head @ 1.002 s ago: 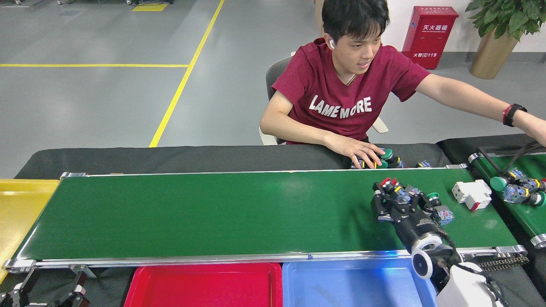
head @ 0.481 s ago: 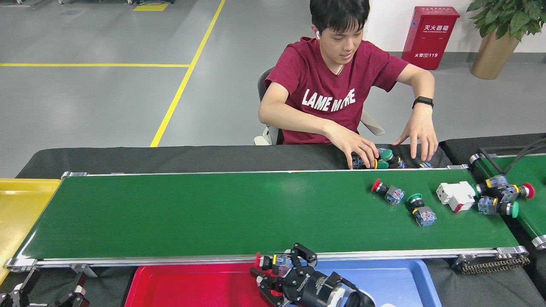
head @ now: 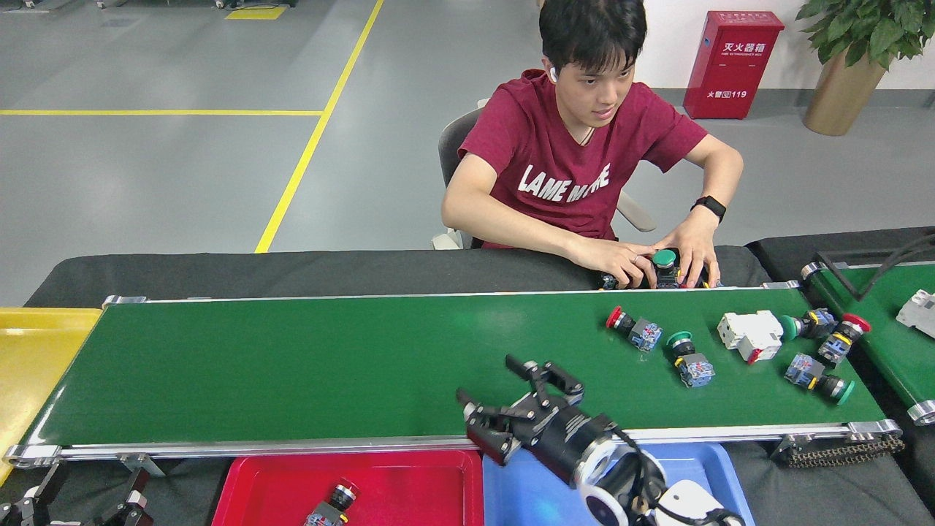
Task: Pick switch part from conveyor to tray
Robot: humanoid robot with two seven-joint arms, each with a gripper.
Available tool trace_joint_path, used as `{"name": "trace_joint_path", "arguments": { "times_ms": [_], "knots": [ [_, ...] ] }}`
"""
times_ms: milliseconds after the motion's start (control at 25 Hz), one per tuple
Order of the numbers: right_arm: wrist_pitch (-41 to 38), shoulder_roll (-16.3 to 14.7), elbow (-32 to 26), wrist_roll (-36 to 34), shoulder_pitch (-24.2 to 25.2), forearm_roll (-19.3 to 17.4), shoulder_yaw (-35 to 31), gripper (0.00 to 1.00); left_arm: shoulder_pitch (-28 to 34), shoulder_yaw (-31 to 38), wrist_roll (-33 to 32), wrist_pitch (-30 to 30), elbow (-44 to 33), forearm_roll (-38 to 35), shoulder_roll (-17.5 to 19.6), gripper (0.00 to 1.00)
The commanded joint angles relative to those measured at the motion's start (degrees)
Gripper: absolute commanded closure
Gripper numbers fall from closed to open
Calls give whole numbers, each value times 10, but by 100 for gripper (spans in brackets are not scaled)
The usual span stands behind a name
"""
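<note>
The green conveyor (head: 329, 365) carries several switch parts (head: 634, 330) near its right end.

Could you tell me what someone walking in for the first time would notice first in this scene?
Probably the long green conveyor running across the middle, with a cluster of red- and green-capped switch parts toward its right end. Next, the right gripper, open and empty above the belt's near edge, with one switch part lying in the red tray below it. Across the belt sits a person handling more parts.

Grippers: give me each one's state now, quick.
Left gripper: open, holding nothing.
Right gripper: open, holding nothing.
</note>
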Motion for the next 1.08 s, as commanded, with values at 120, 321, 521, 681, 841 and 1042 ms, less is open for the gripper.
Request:
{"name": "trace_joint_path", "arguments": {
  "times_ms": [120,321,521,681,841,1042],
  "knots": [
    [95,-99,-2,-133,43,-6,-42,6,1,7,2,-1,-7,1,8,0],
    [112,-177,-37,-203,151,-78,-78,6,5,7,1,-1,-7,0,8,0],
    [171,-176,-38,-221,195,-81,-87,5,5,6,1,-1,-7,1,8,0],
    [176,-171,-56,-231,226,-80,-86,5,5,7,1,-1,-7,1,8,0],
    [176,-164,-71,-245,253,-79,-86,5,5,7,1,-1,-7,0,8,0],
    [176,-139,-74,-243,264,-73,-87,5,3,4,1,-1,-5,0,8,0]
  ]
}}
